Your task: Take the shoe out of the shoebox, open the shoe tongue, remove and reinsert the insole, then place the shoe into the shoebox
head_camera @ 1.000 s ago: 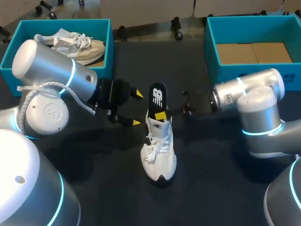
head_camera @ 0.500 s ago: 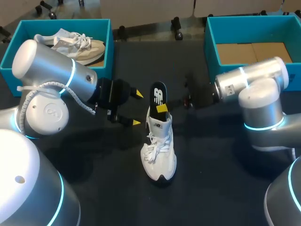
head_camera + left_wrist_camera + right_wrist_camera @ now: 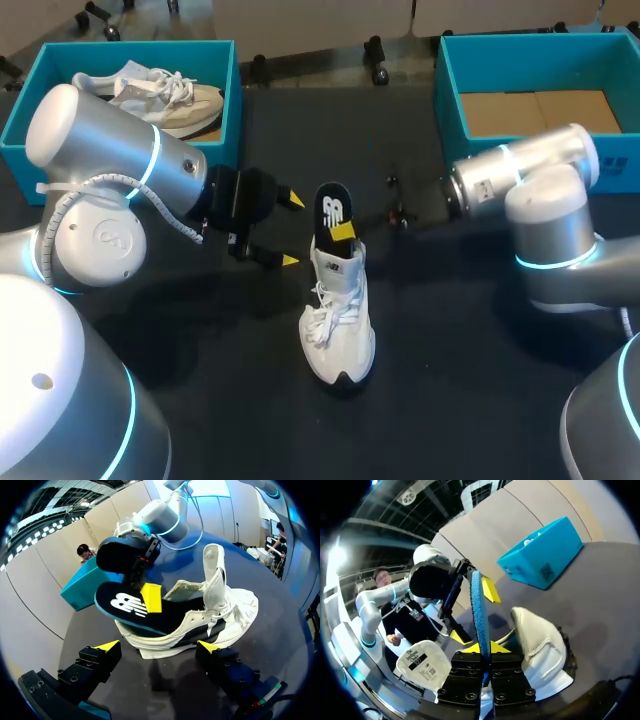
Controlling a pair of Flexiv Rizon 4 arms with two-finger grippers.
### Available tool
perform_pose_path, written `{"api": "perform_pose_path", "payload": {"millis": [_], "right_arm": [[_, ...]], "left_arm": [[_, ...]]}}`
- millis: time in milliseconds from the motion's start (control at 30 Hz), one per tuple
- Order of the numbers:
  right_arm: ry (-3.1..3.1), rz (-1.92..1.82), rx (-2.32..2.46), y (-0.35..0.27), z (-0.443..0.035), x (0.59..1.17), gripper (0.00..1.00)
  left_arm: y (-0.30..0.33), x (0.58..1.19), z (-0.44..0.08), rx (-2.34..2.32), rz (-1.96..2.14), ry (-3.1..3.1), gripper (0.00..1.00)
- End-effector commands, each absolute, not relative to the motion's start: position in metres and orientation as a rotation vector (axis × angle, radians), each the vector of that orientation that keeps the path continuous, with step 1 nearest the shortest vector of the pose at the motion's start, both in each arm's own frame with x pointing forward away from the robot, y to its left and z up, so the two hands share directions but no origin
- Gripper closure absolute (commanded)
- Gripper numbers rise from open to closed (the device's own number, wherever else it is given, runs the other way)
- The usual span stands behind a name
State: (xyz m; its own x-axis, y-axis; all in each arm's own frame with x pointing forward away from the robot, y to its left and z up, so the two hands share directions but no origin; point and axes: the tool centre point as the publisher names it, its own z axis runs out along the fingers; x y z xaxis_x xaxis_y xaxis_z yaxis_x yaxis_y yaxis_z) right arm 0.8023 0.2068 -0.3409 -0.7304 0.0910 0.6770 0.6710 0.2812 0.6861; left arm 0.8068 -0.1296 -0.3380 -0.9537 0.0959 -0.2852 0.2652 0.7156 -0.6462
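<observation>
A white shoe stands upright mid-table, toe toward me, tongue pulled up. A black insole with a white logo sticks up out of its heel opening. My right gripper comes in from the right and is shut on the insole, which shows edge-on as a blue strip between its fingers. My left gripper hangs open just left of the heel, touching nothing. In the left wrist view the shoe and insole lie ahead of the open left gripper.
A teal shoebox at the back left holds a beige shoe. Another teal shoebox at the back right has a cardboard liner inside. Both stand clear of the shoe.
My right arm's wrist swung back and up a little, then came back toward the shoe. The insole stays in the heel, now slightly lower. The left arm has not moved.
</observation>
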Motion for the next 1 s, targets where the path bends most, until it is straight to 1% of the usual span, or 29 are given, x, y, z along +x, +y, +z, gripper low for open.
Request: {"api": "perform_pose_path", "payload": {"millis": [33, 267, 333, 567, 733, 767, 833, 867, 900, 1000], "right_arm": [[-2.021, -1.452, -0.707, 0.211, -0.347, 0.79, 1.0], [-1.998, -1.436, -0.752, 0.214, -0.35, 0.775, 1.0], [-2.016, -1.442, -0.757, 0.213, -0.347, 0.777, 0.83], [-2.094, -1.46, -0.737, 0.207, -0.335, 0.795, 0.75], [-2.11, -1.467, -0.701, 0.21, -0.334, 0.81, 0.77], [-2.108, -1.469, -0.694, 0.211, -0.335, 0.812, 0.79], [-2.103, -1.473, -0.68, 0.212, -0.337, 0.815, 0.89], [-2.1, -1.476, -0.675, 0.213, -0.338, 0.816, 0.98], [-2.095, -1.477, -0.668, 0.214, -0.339, 0.817, 1.0], [-2.079, -1.478, -0.657, 0.215, -0.342, 0.816, 1.0]], "left_arm": [[-0.131, 0.807, -0.338, 0.287, -1.059, 2.694, 0.0], [-0.131, 0.807, -0.338, 0.287, -1.059, 2.694, 0.0], [-0.131, 0.807, -0.338, 0.287, -1.059, 2.694, 0.0], [-0.131, 0.807, -0.338, 0.287, -1.059, 2.694, 0.0], [-0.131, 0.807, -0.338, 0.287, -1.059, 2.694, 0.0], [-0.131, 0.807, -0.338, 0.287, -1.059, 2.694, 0.0], [-0.131, 0.807, -0.338, 0.287, -1.059, 2.694, 0.0], [-0.131, 0.807, -0.338, 0.287, -1.059, 2.694, 0.0], [-0.131, 0.807, -0.338, 0.287, -1.059, 2.694, 0.0], [-0.131, 0.807, -0.338, 0.287, -1.059, 2.694, 0.0]]}}
